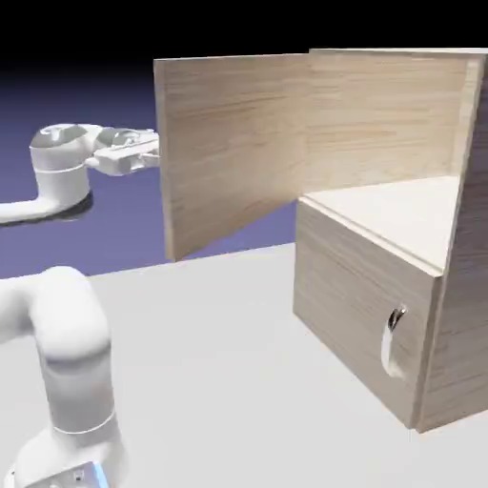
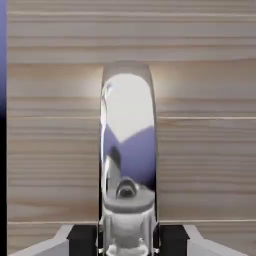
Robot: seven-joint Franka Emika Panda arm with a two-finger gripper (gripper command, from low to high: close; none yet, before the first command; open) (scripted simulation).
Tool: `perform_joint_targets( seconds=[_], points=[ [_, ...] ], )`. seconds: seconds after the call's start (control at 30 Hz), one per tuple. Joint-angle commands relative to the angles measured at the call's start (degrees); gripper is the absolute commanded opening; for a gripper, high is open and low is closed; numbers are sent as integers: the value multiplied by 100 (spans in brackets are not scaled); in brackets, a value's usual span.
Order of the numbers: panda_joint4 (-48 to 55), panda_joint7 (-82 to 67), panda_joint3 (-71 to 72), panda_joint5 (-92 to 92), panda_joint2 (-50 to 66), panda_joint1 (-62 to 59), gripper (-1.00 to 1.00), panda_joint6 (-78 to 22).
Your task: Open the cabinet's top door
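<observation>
The light wood cabinet (image 1: 367,286) stands at the exterior view's right. Its top door (image 1: 233,143) is swung far out to the left, leaving the upper compartment (image 1: 400,205) exposed. My gripper (image 1: 151,151) is at the door's free edge, on the far face that this view hides. In the hand view the door's curved silver handle (image 2: 128,125) runs upright between my fingertips (image 2: 82,239), and my gripper (image 2: 128,240) is shut on it. Wood grain of the top door (image 2: 200,150) fills the rest of that view.
The shorter lower panel (image 1: 353,295) is closed, with its small silver handle (image 1: 394,338). My arm's lower links (image 1: 67,372) rise at the exterior view's lower left. The white table (image 1: 219,353) lies between the arm and the cabinet.
</observation>
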Motion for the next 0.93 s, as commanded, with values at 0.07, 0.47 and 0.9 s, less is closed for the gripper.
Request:
perform_joint_targets(
  seconds=[0.07, 0.47, 0.9],
  points=[
    [620, -37, 460, 310, 127, -447, -100, -589],
    [3111, -361, 1730, 1029, 227, -2421, -100, -2570],
    [5810, -998, 2427, 1254, -36, -4506, -100, -4364]
  ],
)
